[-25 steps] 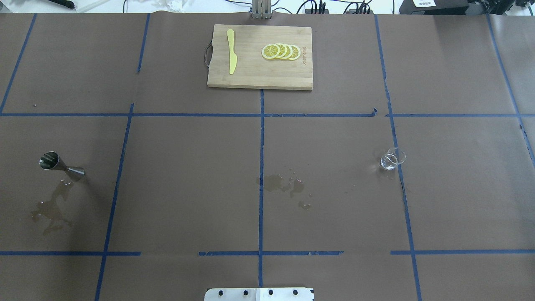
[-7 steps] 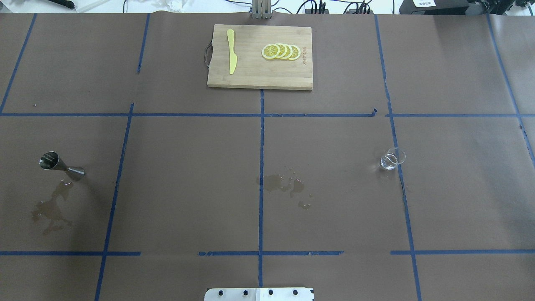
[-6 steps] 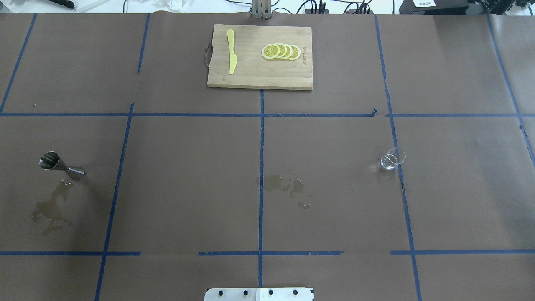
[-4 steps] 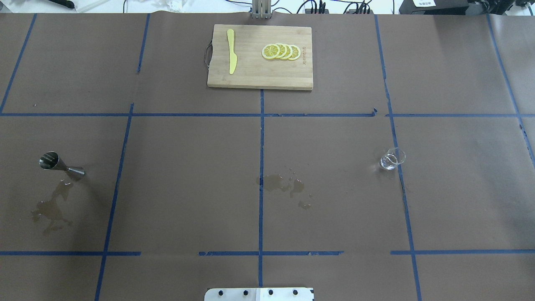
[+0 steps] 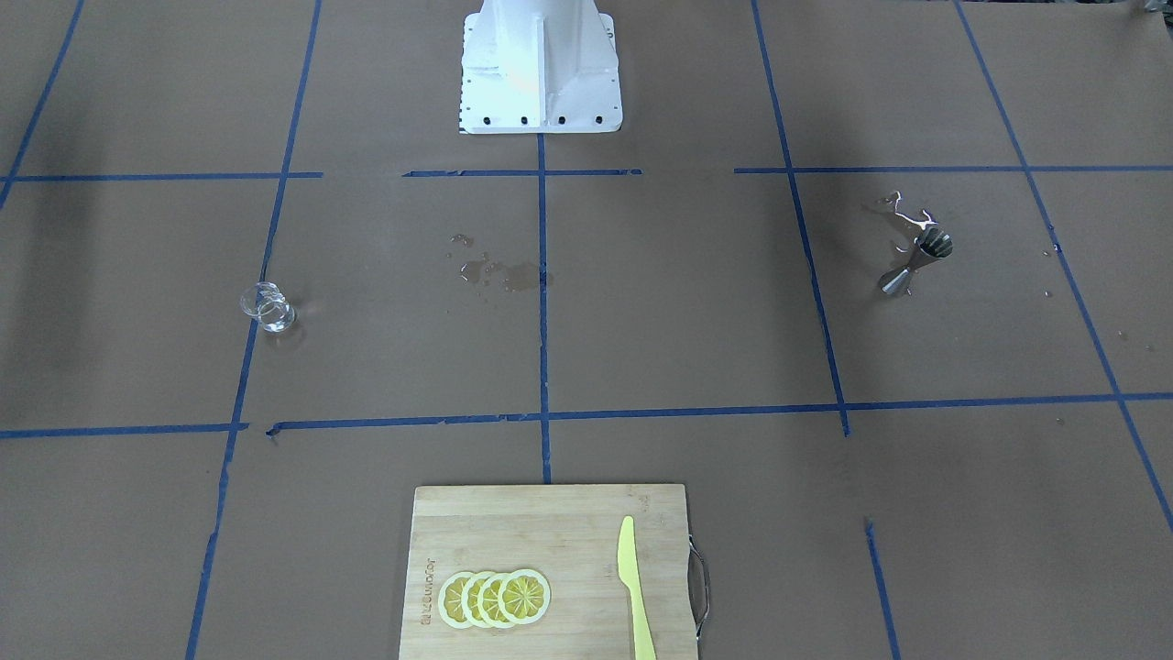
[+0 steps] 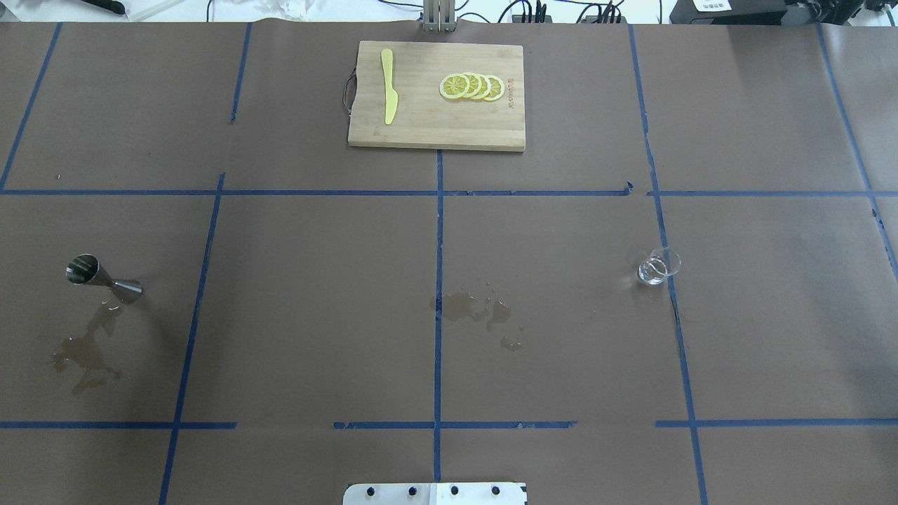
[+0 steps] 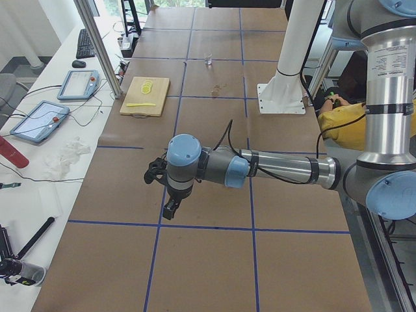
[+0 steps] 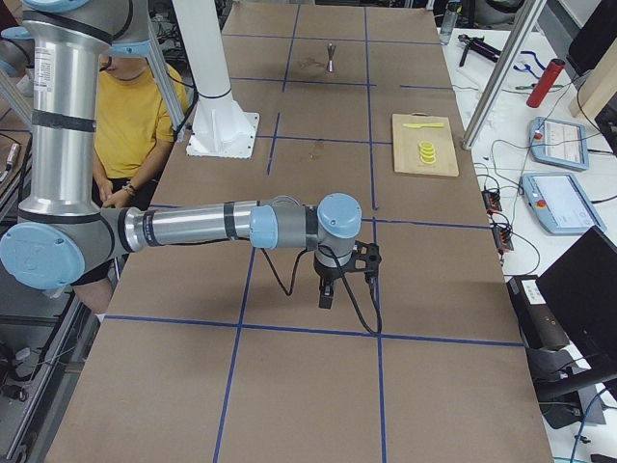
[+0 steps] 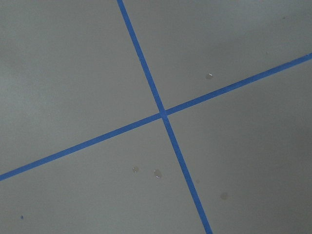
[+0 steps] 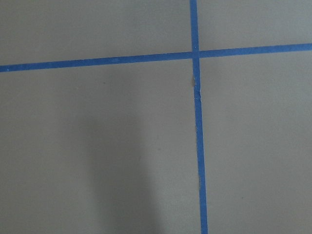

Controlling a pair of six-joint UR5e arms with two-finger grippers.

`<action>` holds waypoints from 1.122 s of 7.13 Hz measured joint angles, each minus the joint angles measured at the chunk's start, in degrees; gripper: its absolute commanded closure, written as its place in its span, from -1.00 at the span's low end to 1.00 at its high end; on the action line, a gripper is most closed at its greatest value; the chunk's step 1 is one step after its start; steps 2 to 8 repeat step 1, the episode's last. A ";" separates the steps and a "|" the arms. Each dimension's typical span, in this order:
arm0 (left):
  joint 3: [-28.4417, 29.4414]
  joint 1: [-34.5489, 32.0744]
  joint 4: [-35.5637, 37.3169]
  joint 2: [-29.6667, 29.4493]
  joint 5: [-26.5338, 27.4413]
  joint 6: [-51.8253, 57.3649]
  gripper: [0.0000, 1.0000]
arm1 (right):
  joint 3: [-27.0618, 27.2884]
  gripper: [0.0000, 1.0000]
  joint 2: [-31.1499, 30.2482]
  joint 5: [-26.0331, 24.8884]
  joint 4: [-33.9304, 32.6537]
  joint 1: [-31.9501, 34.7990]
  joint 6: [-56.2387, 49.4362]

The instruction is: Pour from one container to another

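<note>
- Glass cup (image 6: 658, 266) stands upright on the tabletop (image 6: 323, 308), on the robot's right side, just beside a blue tape line; liquid level inside cannot be read — too clear.
- Jigger (image 6: 103, 276) stands far on the robot's left side, well apart from the cup, with a wet puddle (image 6: 84, 351) touching its base. A second wet patch (image 6: 477, 312) lies near the tabletop's centre.
- Risk, as a judgement: the narrow-waisted jigger looks easy to tip, and a wet base would let it slide if nudged. Its small mouth leaves little margin — a fast tilt of the cup would likely spill past the rim. Thin glass could slip in a light pinch.
- Left arm, seen only in the left side view, is stretched out low and level over bare tabletop; left gripper (image 7: 170, 207) points down, away from both containers. It is open.
- Right arm mirrors this in the right side view; right gripper (image 8: 328, 294) hangs down over a tape line. It is open too.
- Both wrist views show only tape crossings; neither container is in them.
- Cutting board (image 6: 435, 133) with lemon slices (image 6: 471, 86) and a yellow knife (image 6: 388, 85) sits at the far edge.
</note>
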 measured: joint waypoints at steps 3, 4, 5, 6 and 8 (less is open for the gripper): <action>-0.13 0.00 -0.02 0.00 -0.02 0.00 -1.00 | -0.01 -1.00 0.03 0.14 0.00 -0.03 -0.02; -0.13 0.00 -0.02 0.00 -0.02 0.00 -1.00 | -0.01 -1.00 0.03 0.14 0.00 -0.03 -0.02; -0.13 0.00 -0.02 0.00 -0.02 0.00 -1.00 | -0.01 -1.00 0.03 0.14 0.00 -0.03 -0.02; -0.13 0.00 -0.02 0.00 -0.02 0.00 -1.00 | -0.01 -1.00 0.03 0.14 0.00 -0.03 -0.02; -0.13 0.00 -0.02 0.00 -0.02 0.00 -1.00 | -0.01 -1.00 0.03 0.14 0.00 -0.03 -0.02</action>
